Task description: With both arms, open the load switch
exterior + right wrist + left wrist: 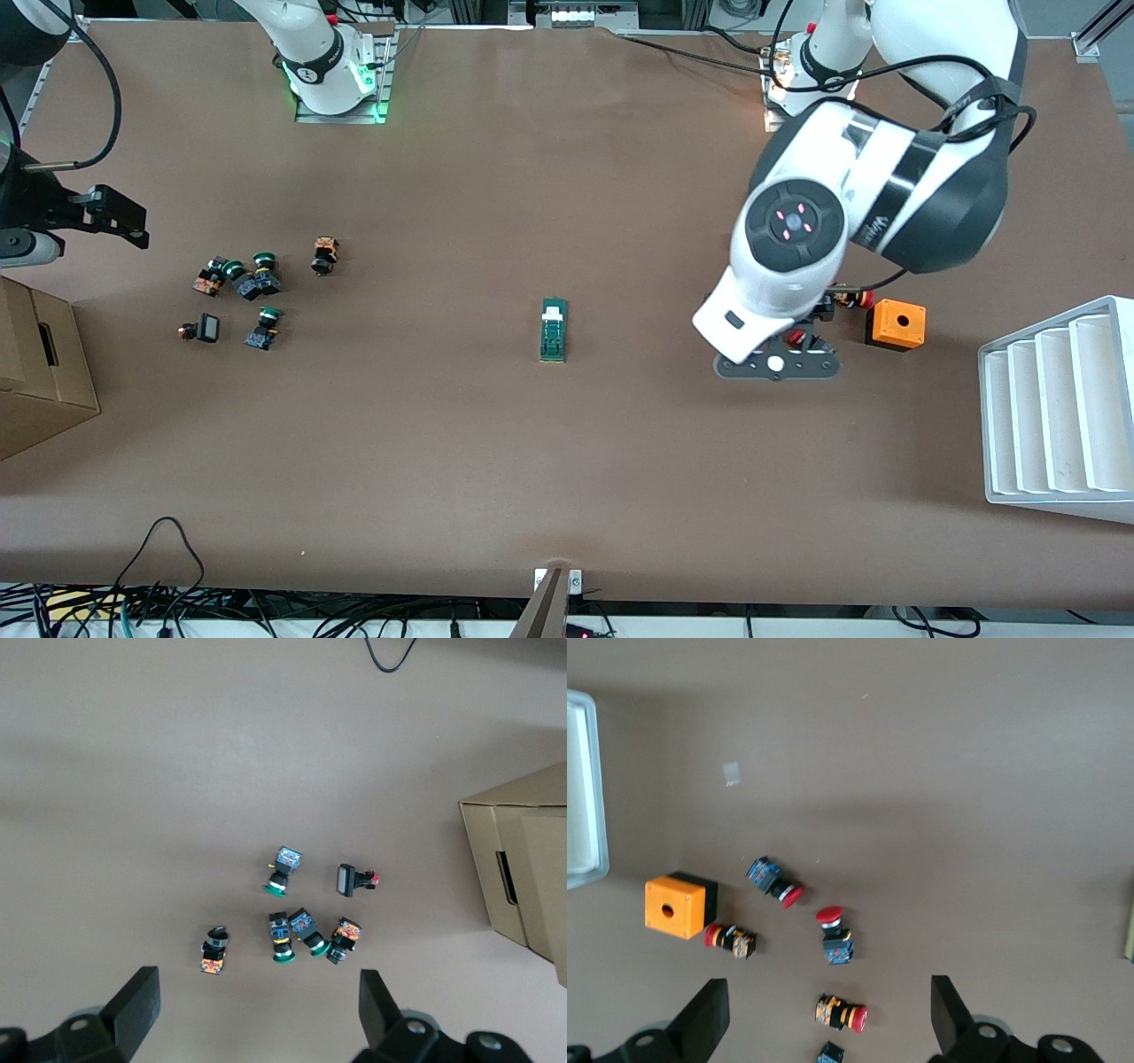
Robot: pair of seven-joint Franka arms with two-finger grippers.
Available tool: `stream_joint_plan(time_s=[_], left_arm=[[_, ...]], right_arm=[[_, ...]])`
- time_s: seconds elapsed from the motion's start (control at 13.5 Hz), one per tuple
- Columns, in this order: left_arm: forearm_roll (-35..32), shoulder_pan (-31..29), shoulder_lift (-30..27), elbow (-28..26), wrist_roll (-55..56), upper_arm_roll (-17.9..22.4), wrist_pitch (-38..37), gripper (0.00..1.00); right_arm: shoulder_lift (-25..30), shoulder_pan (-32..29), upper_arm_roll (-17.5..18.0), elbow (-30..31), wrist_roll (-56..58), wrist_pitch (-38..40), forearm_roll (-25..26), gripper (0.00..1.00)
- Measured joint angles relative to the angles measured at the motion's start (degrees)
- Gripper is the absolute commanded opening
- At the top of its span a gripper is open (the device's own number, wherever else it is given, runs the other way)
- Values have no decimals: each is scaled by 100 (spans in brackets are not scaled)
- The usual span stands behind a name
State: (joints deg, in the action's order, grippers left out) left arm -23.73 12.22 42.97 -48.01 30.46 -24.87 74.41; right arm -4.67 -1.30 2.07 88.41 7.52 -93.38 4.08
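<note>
The load switch (554,330), a slim dark-green block with a white tab end, lies flat near the middle of the table with neither gripper touching it. My left gripper (828,1017) hangs open over the red-capped buttons beside the orange box, toward the left arm's end of the table. Nothing is held between its fingers (707,1019). My right gripper (257,1020) is open too and holds nothing. It hovers by the cluster of green-capped buttons, toward the right arm's end of the table. A thin green sliver (1130,926) at the edge of the left wrist view may be the switch.
An orange box with a hole (895,324) sits among several red-capped buttons (833,937). Several green-capped buttons (248,279) lie near a cardboard box (40,372). A white slotted tray (1059,408) stands at the left arm's end. Cables hang below the front edge.
</note>
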Motion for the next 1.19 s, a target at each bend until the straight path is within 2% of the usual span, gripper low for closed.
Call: stream_joint_plan(time_s=[0.22,0.37,0.52,0.74,0.89,1.19], left_arm=[[1102,189,-46,1,-56,1067,-14,100],[1401,243,-59,-20,-63,1345,-30,100],[1441,295,-112,-221,-63,1437,92,100],[1450,362,-565,-1317,-62,1621,945,100],[1635,370,-948,-2016,-62,1754,1249,100],[2209,287,-1527,-2608,-735,2351,1344,100]], right_arm=[[0,1,4,-1,-13,0,-56,99],[-1,1,6,-1,-17,0,-57,99],[-1,1,10,-1,-23,0,-58,99],[-1,4,12,-1,-33,-1,-59,99],[-1,5,12,-1,-35,-1,-59,99],[-1,6,13,-1,-42,-1,-59,99]])
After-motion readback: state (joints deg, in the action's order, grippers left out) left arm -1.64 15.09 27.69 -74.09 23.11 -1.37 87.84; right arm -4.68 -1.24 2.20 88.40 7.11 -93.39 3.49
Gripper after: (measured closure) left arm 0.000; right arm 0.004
